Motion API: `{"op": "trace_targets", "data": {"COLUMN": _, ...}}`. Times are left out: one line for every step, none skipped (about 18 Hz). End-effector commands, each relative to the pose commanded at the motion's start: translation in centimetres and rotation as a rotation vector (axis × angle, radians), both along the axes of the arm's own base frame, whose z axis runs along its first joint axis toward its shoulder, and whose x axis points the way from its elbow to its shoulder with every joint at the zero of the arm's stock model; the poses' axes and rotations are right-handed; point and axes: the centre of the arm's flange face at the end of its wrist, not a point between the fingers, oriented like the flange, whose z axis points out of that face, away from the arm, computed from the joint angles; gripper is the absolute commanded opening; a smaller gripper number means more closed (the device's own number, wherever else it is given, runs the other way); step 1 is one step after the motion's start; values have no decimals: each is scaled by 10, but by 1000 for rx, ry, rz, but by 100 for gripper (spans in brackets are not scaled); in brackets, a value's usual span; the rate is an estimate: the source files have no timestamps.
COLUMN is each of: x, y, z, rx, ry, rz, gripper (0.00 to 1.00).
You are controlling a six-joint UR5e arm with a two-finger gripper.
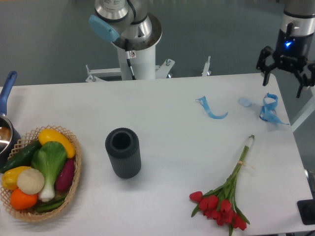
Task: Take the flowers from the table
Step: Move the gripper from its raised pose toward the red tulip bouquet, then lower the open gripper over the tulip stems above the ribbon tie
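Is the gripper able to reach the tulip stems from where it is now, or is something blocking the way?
Probably yes. The gripper hangs open above the table's far right corner, and the flowers lie uncovered; only the blue ribbon lies between, flat.

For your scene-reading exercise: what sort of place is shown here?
Probably a robotics lab test bench: a robot arm's base stands behind a plain white table, where tulips, a dark vase and a vegetable basket are laid out like props.
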Motion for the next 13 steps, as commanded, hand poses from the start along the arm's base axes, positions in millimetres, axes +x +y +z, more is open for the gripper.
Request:
{"op": "trace_targets", "data": {"x": 3, "y": 6, "z": -5, "rx": 4, "ry": 3, "rz": 1, "gripper": 100}}
{"op": "trace_targets", "data": {"x": 7, "y": 14, "z": -15, "rx": 4, "ry": 4, "rz": -13, "gripper": 100}}
{"op": "trace_targets", "data": {"x": 6, "y": 24, "z": -25, "rx": 3, "ry": -8, "rz": -26, "gripper": 100}}
{"op": "trace_targets", "data": {"x": 6, "y": 31, "z": -33, "rx": -1, "ry": -20, "rz": -34, "gripper": 100}}
{"op": "trace_targets", "data": {"x": 8, "y": 37, "z": -37, "rx": -6, "ry": -30, "rz": -15, "gripper": 100}}
{"op": "trace_targets", "data": {"x": 6, "y": 39, "z": -40, "rx": -11, "ry": -33, "rz": 38, "gripper": 100}}
{"op": "trace_targets", "data": {"x": 2, "y": 45, "z": -45, "rx": -17, "ry": -19, "rz": 93, "gripper": 100}}
{"op": "trace_targets", "data": {"x": 6, "y": 59, "z": -53, "rx": -21, "ry": -20, "rz": 80, "gripper": 100}}
{"op": "trace_targets", "data": {"x": 6, "y": 68, "z": -62, "rx": -23, "ry": -28, "rz": 67, "gripper": 100}}
{"op": "trace_targets", "data": {"x": 3, "y": 74, "z": -76, "rx": -26, "ry": -40, "rz": 63, "gripper": 100}}
{"op": "trace_targets", "data": {"x": -1, "y": 79, "z": -86, "rx": -26, "ry": -38, "rz": 59, "gripper": 100}}
{"op": "trace_targets", "data": {"x": -2, "y": 95, "z": -101, "rx": -25, "ry": -44, "rz": 44, "gripper": 100}}
{"op": "trace_targets", "data": {"x": -1, "y": 101, "z": -108, "rx": -26, "ry": -51, "rz": 33, "gripper": 100}}
